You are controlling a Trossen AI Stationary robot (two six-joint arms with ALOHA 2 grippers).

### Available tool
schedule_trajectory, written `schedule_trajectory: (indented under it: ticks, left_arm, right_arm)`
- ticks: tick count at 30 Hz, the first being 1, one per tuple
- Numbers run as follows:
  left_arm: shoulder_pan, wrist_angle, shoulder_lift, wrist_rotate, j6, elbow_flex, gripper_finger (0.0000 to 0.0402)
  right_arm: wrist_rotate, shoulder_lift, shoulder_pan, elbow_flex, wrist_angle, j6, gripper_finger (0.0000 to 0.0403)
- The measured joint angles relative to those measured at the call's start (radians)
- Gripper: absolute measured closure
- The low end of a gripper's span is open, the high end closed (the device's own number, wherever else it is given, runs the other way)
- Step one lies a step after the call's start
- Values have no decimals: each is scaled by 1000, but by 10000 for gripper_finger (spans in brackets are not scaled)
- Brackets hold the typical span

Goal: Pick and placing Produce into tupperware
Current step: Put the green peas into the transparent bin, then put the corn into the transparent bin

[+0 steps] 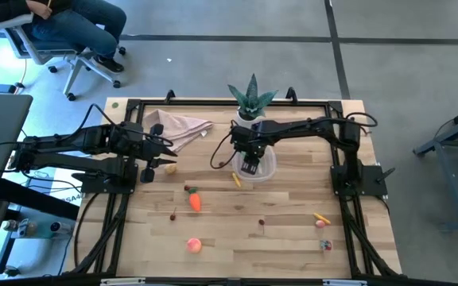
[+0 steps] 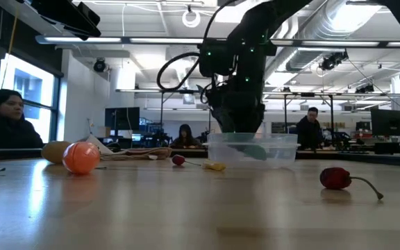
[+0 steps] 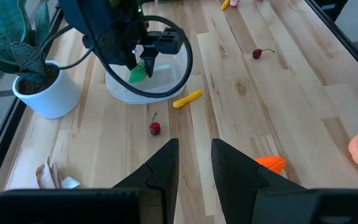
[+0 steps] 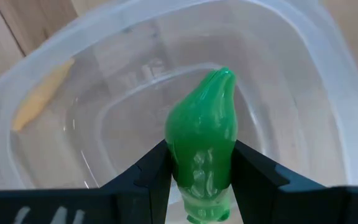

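On the plank table (image 1: 293, 238), right jaws grip a green pod (image 4: 202, 149); left jaws narrow.

You see a potted plant (image 1: 251, 99) at the table's (image 1: 293, 238) far edge, and what looks like crumpled cloth (image 1: 177, 127) nearby.
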Motion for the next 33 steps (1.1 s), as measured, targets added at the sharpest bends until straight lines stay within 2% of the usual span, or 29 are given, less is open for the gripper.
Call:
schedule_trajectory:
  ticks: [13, 24, 29, 33]
  left_arm:
    - [0, 0, 0, 0, 0, 0, 318]
    - [0, 0, 0, 0, 0, 0, 318]
    - [0, 0, 0, 0, 0, 0, 318]
    - [0, 0, 0, 0, 0, 0, 318]
  right_arm:
    - [-33, 3, -2, 0, 1, 1, 270]
    - [-29, 2, -2, 0, 16, 16, 200]
    - [-28, 1, -2, 4, 13, 11, 195]
    - [-28, 0, -2, 48, -53, 11, 195]
